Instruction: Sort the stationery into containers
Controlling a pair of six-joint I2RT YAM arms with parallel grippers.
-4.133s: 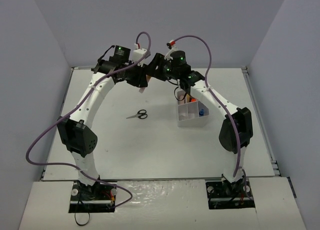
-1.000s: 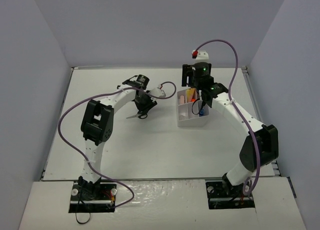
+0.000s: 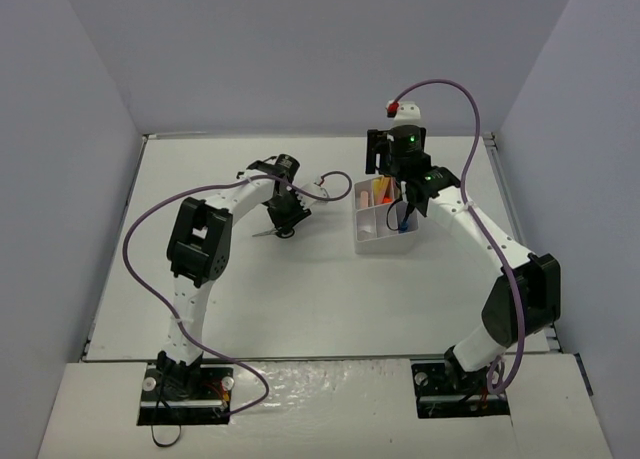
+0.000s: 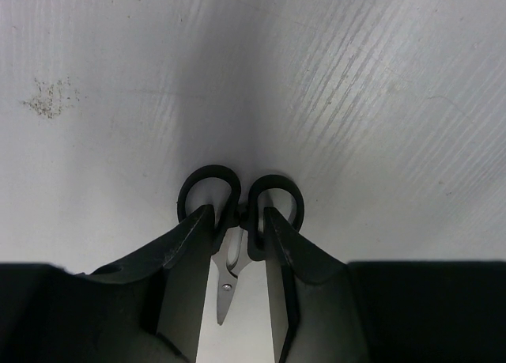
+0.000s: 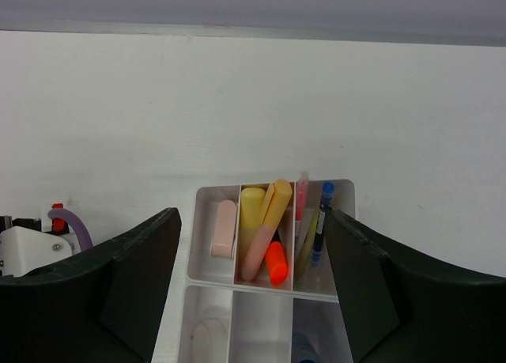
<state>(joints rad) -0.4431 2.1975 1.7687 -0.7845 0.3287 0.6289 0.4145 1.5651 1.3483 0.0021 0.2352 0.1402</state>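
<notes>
Left wrist shows the left tool (image 4: 237, 221) now lowered over the scissors (image 4: 228, 288), handles between its open fingers (image 4: 186, 276) (nothing pinched yet); the right tool (image 5: 253, 288) gapes above the tray (image 5: 237, 186). Pickup looks next.

We see a white table (image 3: 300, 299) with a matte, faintly streaked surface. Two things lie directly on it. A pair of scissors (image 4: 227, 288) with black handles lies flat a little left of the middle, towards the far side, with its blades together and pointing left in the overhead view. A white tray (image 3: 385, 244) with compartments stands to the right of the scissors, apart from them. In the left wrist view we notice a small speckled smudge (image 4: 49, 106) on the surface, away from the scissors
</notes>
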